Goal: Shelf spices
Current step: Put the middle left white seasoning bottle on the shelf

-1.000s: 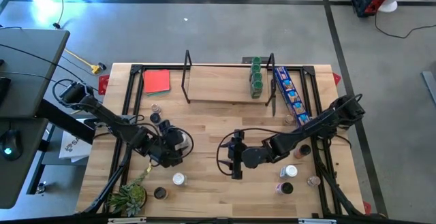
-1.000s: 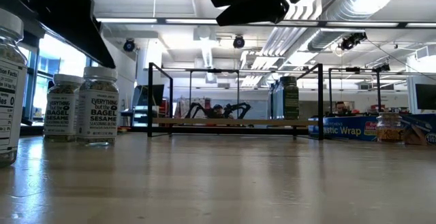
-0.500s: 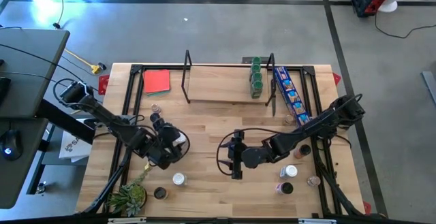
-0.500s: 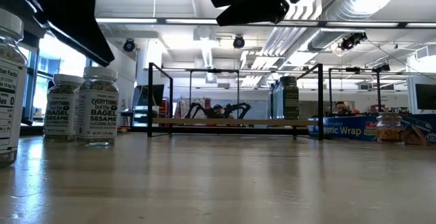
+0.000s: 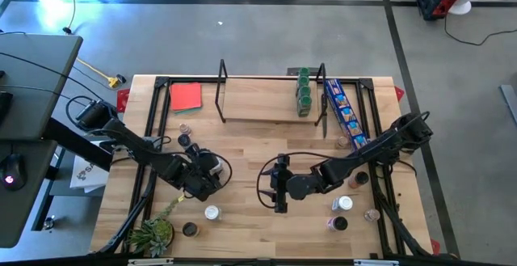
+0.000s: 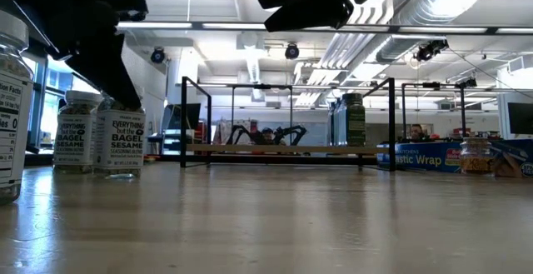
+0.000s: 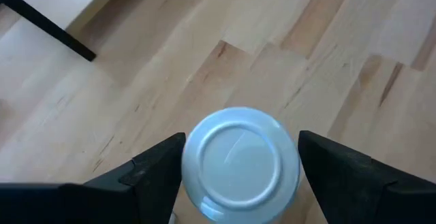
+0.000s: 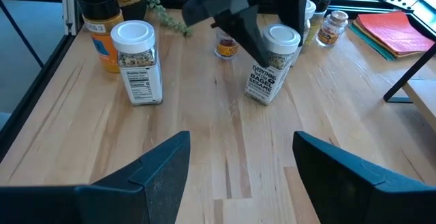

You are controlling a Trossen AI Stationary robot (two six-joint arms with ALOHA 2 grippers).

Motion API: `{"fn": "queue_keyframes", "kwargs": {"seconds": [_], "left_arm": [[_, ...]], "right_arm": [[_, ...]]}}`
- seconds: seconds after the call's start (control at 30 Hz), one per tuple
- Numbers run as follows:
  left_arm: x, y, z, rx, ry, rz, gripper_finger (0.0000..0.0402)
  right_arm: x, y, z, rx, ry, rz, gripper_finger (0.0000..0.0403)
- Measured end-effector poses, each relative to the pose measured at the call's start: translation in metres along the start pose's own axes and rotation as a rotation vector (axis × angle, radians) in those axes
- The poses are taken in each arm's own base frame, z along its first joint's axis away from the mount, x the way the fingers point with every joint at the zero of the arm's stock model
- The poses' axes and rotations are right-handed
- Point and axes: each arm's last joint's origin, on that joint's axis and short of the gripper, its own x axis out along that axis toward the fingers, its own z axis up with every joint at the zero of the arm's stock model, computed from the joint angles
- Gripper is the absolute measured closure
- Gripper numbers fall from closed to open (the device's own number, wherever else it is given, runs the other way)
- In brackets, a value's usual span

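One white-capped spice jar [image 7: 240, 159] sits between the left end effector's [image 7: 240, 176] wide-open, ungripping fingers.

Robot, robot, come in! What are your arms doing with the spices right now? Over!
Left tool open, straddling a white-capped jar, not gripping yet. Right tool open, empty, waiting mid-table. Shelf holds green-capped jars at one end. Nothing in the way.

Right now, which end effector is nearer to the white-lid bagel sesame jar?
Left. The left end effector is open around the bagel sesame jar; the right end effector waits apart at the table's middle.
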Motion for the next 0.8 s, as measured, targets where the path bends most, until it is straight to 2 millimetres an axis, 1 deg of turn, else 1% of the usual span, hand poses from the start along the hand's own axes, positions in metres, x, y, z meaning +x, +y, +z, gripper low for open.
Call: {"fn": "queue_keyframes", "kwargs": {"seconds": [0.1, 0.27, 0.3, 0.4, 0.5, 0.6, 0.7, 0.8], "left_arm": [[0.002, 0.000, 0.000, 0.000, 0.003, 0.006, 0.0147], [0.003, 0.000, 0.001, -0.004, 0.012, -0.005, 0.0199], [0.003, 0.000, 0.002, 0.003, 0.015, -0.010, 0.0205], [0.002, -0.002, 0.004, 0.037, 0.015, -0.024, 0.0205], [-0.004, -0.008, 0.012, 0.043, 0.019, -0.069, 0.0205], [-0.016, -0.016, 0.030, 0.033, -0.009, -0.128, 0.0205], [-0.029, -0.022, 0.052, 0.060, -0.042, -0.191, 0.0205], [-0.042, -0.024, 0.083, 0.051, -0.085, -0.259, 0.0205]], "right_arm": [[0.000, 0.000, 0.000, 0.003, 0.000, 0.000, 0.0148], [0.000, 0.000, 0.000, 0.003, 0.000, 0.000, 0.0148], [0.000, 0.000, 0.000, 0.002, 0.000, 0.000, 0.0148], [0.000, 0.000, 0.000, -0.002, 0.000, 0.000, 0.0148], [-0.005, 0.002, -0.003, -0.046, 0.038, 0.006, 0.0148], [-0.021, 0.008, -0.004, -0.082, 0.080, 0.019, 0.0148], [-0.047, 0.009, -0.002, -0.075, 0.125, 0.021, 0.0148], [-0.076, 0.008, -0.002, -0.058, 0.155, -0.036, 0.0148]]}}
